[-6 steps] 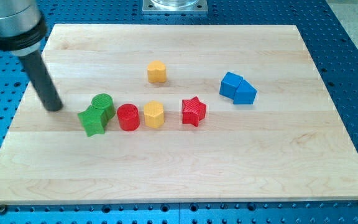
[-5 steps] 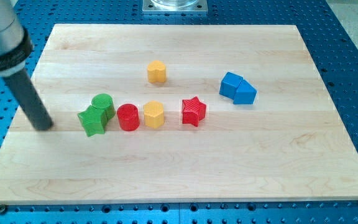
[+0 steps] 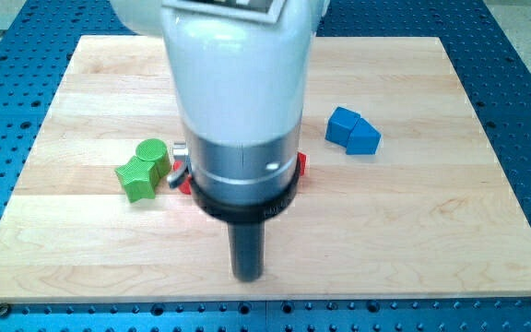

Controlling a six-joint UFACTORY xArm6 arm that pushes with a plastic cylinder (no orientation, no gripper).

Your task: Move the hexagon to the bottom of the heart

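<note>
My arm fills the middle of the camera view and hides both yellow blocks, the hexagon and the heart. My tip point(image 3: 247, 275) rests on the board near the view's bottom, below where the middle row of blocks lies. Only a sliver of the red cylinder point(image 3: 182, 183) shows at the arm's left edge. A sliver of the red star point(image 3: 301, 164) shows at its right edge. The tip touches no block; none shows beside it.
A green cylinder point(image 3: 153, 153) and a green star point(image 3: 136, 178) sit touching at the view's left. Two blue blocks point(image 3: 352, 131) sit together at the view's right. The wooden board point(image 3: 450, 231) lies on a blue perforated table.
My arm has swung from the board's left edge to the middle and bottom, now covering the yellow and red blocks. The green and blue blocks have not moved.
</note>
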